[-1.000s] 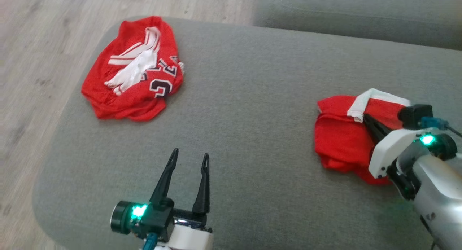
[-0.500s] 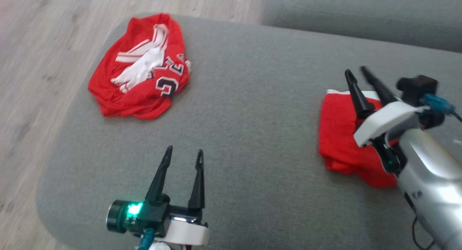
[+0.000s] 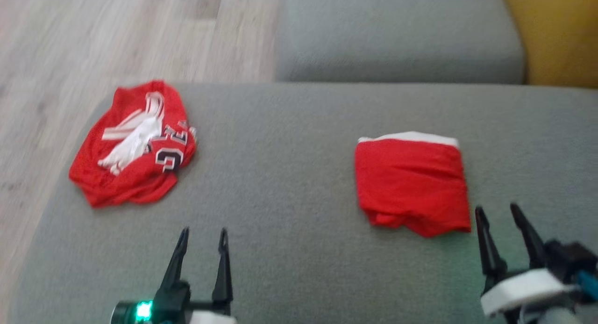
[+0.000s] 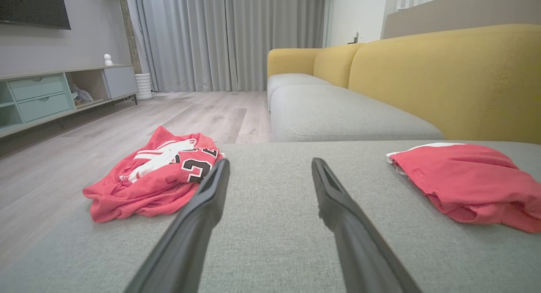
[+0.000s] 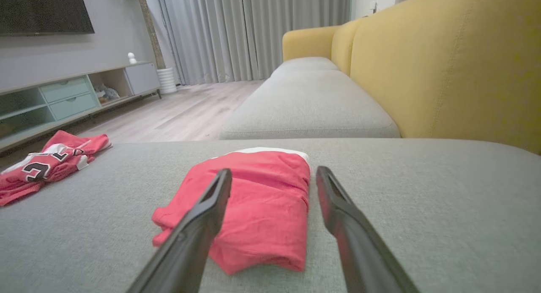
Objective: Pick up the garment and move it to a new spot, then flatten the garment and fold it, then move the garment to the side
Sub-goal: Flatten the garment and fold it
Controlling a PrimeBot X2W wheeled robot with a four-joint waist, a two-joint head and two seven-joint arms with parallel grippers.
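Right gripper (image 3: 496, 208) is seen at the lower right of the head view, its two fingers spread with nothing held between them. Its tips stand just short of the near right corner of the garment (image 3: 413, 183), and no contact can be made out. Its body is cut off by the bottom edge. Left gripper (image 3: 204, 231) is likewise spread and empty at the lower left, above bare cushion (image 3: 289, 249), and its base is cropped too. The garment is laid folded on the grey cushion, right of centre, as a red rectangle with a white band along its far edge. Loose folds are bunched at its near edge, and what is tucked underneath is hidden. A second red jersey (image 3: 133, 146) is crumpled near the cushion's far left corner, well apart from the garment. Its lettering is partly folded under and blurred, so it cannot be read in full. A yellow backrest (image 3: 556, 34) is cropped at the top right.
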